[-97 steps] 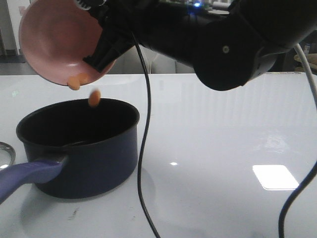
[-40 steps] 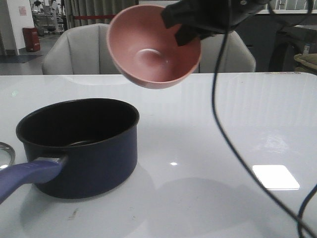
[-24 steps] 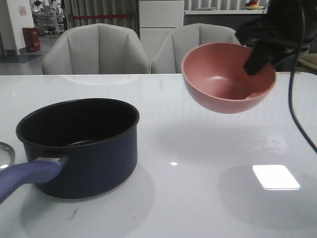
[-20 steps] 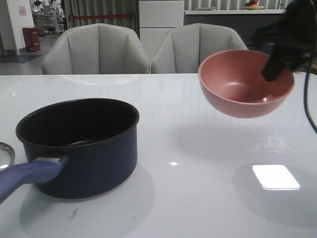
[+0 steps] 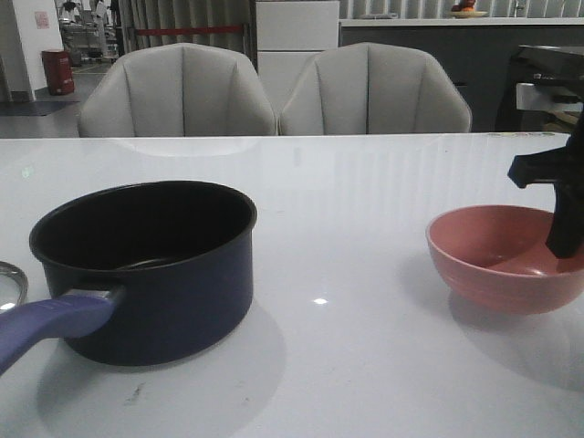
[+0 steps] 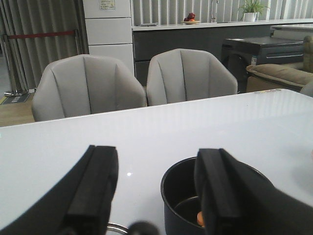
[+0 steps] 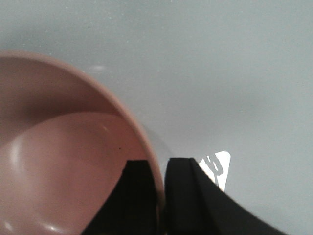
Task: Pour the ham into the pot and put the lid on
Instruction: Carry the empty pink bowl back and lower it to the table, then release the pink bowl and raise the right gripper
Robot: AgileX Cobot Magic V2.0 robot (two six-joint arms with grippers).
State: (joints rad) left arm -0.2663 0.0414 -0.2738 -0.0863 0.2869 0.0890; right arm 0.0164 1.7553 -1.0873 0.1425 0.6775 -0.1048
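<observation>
The navy pot [image 5: 155,274] stands at the table's left, its purple-blue handle [image 5: 46,330] pointing to the front left. The left wrist view shows the pot [image 6: 178,196] with an orange ham slice [image 6: 199,218] inside. Only the lid's steel rim [image 5: 9,278] shows at the left edge; the left wrist view shows the rim [image 6: 115,227] and a blurred knob. My right gripper [image 5: 568,228] is letting go of the rim of the empty pink bowl [image 5: 497,260], low at the table's right. The right wrist view shows the gripper [image 7: 159,171] on the bowl wall [image 7: 63,161]. My left gripper [image 6: 156,186] is open and empty.
The glossy white table [image 5: 365,365] runs from front to back. Two grey chairs [image 5: 178,91] [image 5: 374,91] stand behind its far edge. A bright light reflection [image 7: 218,166] lies on the table beside the bowl.
My right gripper carried the pink bowl from above the pot to the right and down to table level. The ham fell from the bowl into the pot. The pot has not moved.
</observation>
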